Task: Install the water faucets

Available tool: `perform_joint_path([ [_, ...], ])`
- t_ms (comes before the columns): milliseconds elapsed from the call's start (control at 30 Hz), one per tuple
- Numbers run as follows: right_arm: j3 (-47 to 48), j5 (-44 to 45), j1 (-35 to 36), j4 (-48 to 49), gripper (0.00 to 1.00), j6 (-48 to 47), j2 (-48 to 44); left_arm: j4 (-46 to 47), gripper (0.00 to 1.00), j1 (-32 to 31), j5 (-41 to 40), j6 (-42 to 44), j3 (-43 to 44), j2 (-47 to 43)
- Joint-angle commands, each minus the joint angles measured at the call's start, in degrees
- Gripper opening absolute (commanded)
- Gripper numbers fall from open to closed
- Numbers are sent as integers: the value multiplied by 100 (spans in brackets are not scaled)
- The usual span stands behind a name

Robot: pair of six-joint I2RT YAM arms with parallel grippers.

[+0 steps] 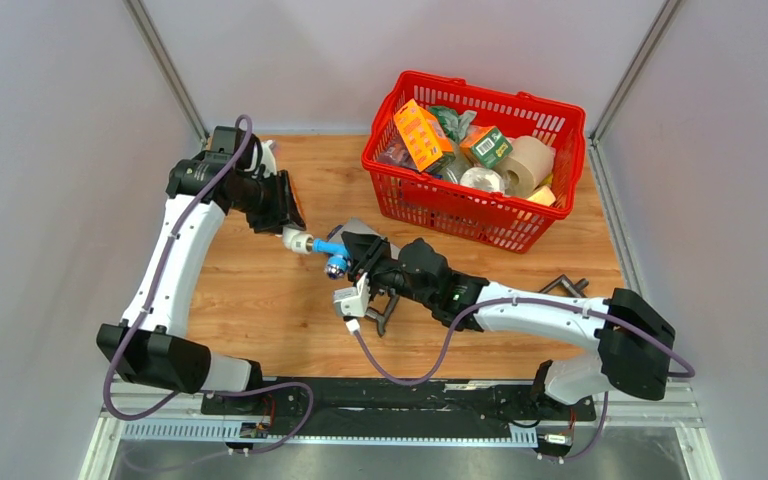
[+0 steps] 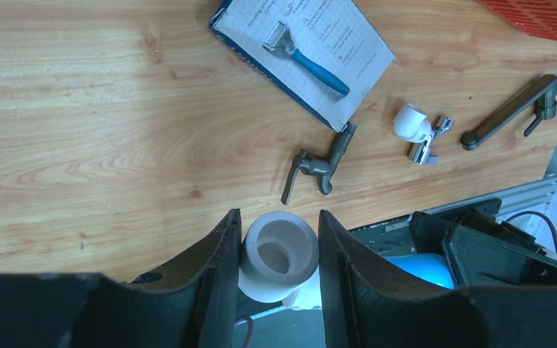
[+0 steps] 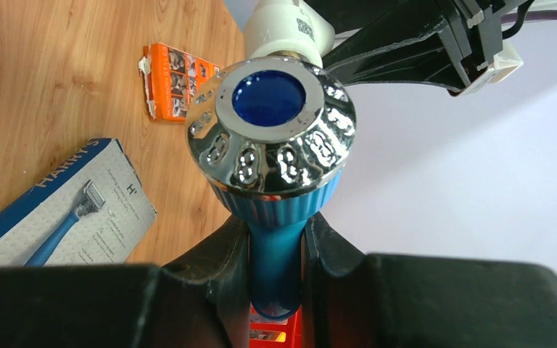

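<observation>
Above the middle of the table, the water faucet (image 1: 327,247) hangs between both arms: a blue plastic tap with a round chrome-capped knob (image 3: 275,145). My right gripper (image 1: 353,256) (image 3: 275,228) is shut on its blue stem. At the tap's other end is a white plastic fitting (image 1: 299,241) (image 2: 279,254), and my left gripper (image 1: 290,228) (image 2: 275,221) is shut on it, a finger on each side. The fitting's open mouth faces the left wrist camera. A sliver of the blue tap (image 2: 424,270) shows behind the left fingers.
A red basket (image 1: 400,205) of groceries stands at the back right. On the wood lie a razor box (image 2: 304,54), a dark grey tap (image 2: 323,159), a chrome tap with a white elbow (image 2: 417,130), a dark lever handle (image 2: 515,112) (image 1: 565,285) and an orange pack (image 3: 170,80).
</observation>
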Motion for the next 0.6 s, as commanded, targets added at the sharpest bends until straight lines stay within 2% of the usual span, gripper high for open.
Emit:
perform_joint_path([
  [0, -64, 75, 89, 465, 0, -199, 83, -198, 0, -92, 120, 195, 417, 40],
  [400, -82, 330, 151, 457, 0, -665, 259, -629, 0, -136, -91, 810, 918, 304],
  [567, 50, 383, 195, 527, 0, -701, 400, -612, 0, -320, -56, 741, 901, 357],
])
